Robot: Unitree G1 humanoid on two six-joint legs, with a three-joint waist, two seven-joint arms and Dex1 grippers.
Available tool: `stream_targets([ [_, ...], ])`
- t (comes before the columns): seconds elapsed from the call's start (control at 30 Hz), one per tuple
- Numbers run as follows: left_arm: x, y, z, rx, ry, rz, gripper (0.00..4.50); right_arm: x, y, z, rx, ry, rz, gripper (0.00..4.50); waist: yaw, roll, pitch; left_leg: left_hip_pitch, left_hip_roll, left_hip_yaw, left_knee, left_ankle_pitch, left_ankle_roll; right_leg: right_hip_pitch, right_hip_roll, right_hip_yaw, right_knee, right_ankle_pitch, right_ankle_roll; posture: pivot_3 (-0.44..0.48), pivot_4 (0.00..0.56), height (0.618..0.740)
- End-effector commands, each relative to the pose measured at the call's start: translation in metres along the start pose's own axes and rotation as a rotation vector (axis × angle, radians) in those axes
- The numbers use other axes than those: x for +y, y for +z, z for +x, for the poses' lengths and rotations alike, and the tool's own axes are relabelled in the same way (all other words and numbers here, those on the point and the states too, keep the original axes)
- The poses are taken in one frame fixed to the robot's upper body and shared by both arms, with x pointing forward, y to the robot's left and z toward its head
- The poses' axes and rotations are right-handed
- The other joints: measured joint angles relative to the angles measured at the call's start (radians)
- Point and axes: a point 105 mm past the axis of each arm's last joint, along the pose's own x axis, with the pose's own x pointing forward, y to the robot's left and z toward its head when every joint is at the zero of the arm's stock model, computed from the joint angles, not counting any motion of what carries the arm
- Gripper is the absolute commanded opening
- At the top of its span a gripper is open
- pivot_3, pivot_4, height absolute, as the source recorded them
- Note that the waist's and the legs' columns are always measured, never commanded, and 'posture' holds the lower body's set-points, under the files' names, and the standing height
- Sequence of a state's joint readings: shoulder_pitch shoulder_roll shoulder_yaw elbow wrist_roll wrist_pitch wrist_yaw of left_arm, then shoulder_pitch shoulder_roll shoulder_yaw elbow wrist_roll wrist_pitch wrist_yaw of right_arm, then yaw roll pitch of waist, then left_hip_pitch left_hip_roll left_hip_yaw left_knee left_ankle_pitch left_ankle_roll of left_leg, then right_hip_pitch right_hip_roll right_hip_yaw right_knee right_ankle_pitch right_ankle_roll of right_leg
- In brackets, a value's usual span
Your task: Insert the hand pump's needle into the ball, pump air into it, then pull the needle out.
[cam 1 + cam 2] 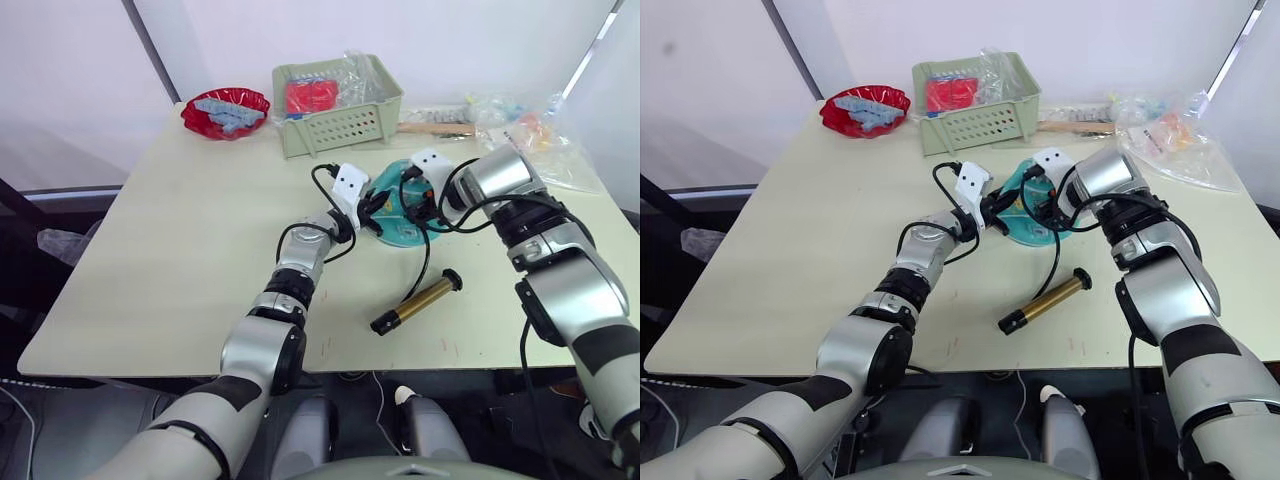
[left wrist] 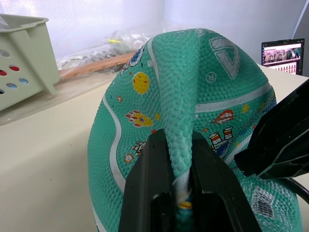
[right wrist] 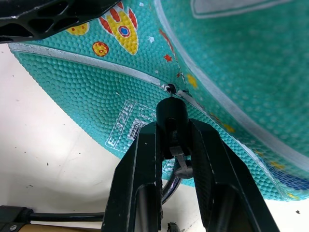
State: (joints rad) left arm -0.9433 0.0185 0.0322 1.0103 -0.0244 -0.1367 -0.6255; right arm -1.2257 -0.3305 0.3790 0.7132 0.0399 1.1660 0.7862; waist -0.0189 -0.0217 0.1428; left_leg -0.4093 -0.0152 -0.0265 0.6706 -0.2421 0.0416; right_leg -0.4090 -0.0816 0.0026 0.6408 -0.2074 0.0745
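Note:
The teal ball (image 1: 398,222) lies limp and partly flat on the table, behind the middle. My left gripper (image 2: 179,145) is shut on a raised fold of the ball (image 2: 159,72). From the other side, my right gripper (image 3: 172,126) is shut on the black end piece of the hose (image 3: 172,112). That end piece points at the ball's small valve hole (image 3: 169,88) beside a white label patch (image 3: 126,126). The needle is hidden at that spot. The bronze hand pump (image 1: 418,302) lies on the table in front of the ball, and its thin hose (image 1: 427,255) runs up to my right gripper (image 1: 415,200).
A green basket (image 1: 340,105) with red packets stands at the back, and a red bowl (image 1: 226,110) sits to its left. Plastic bags (image 1: 530,135) and a wooden stick (image 1: 435,128) lie at the back right. The table's left half (image 1: 180,240) is bare in front of the bowl.

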Motion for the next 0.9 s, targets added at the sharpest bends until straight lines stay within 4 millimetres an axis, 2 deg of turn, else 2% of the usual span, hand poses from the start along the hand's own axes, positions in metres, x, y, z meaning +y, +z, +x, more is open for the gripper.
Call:
stream_targets([
  [0.03, -0.050, -0.028, 0.013, 0.113, -0.182, -0.025, 0.02, 0.026, 0.013, 0.018, -0.051, 0.066, -0.084, 0.31, -0.001, -0.001, -0.002, 0.001, 0.000, 0.000, 0.000, 0.000, 0.000, 0.000, 0.000, 0.000, 0.000, 0.000, 0.000, 0.000, 0.150, 0.737],
  [0.13, -0.050, -0.028, 0.013, 0.113, -0.183, -0.026, 0.02, 0.027, 0.012, 0.021, -0.046, 0.077, -0.088, 0.31, -0.003, -0.002, -0.003, 0.013, 0.000, 0.000, -0.004, 0.000, 0.000, 0.011, 0.000, 0.000, -0.002, -0.002, -0.002, 0.000, 0.150, 0.737],
  [0.47, -0.048, -0.030, 0.012, 0.118, -0.175, -0.024, 0.02, 0.024, 0.011, 0.027, -0.052, 0.085, -0.085, 0.31, -0.018, -0.002, -0.008, 0.014, 0.001, -0.004, -0.004, 0.000, 0.000, 0.013, 0.000, -0.003, -0.002, -0.002, -0.002, 0.000, 0.150, 0.737],
  [0.73, -0.047, -0.031, 0.012, 0.119, -0.170, -0.026, 0.02, 0.013, 0.008, 0.015, -0.072, 0.085, -0.121, 0.31, -0.018, -0.001, -0.007, 0.013, 0.001, -0.005, -0.004, 0.000, 0.000, 0.013, -0.001, -0.004, -0.003, -0.002, -0.002, 0.000, 0.150, 0.737],
  [0.9, -0.042, -0.032, 0.010, 0.125, -0.154, -0.020, 0.02, -0.003, -0.001, -0.001, -0.114, 0.073, -0.077, 0.31, -0.012, 0.003, -0.004, 0.011, 0.000, -0.006, -0.004, 0.000, 0.000, 0.013, -0.003, -0.005, -0.004, -0.003, -0.001, 0.000, 0.150, 0.737],
])
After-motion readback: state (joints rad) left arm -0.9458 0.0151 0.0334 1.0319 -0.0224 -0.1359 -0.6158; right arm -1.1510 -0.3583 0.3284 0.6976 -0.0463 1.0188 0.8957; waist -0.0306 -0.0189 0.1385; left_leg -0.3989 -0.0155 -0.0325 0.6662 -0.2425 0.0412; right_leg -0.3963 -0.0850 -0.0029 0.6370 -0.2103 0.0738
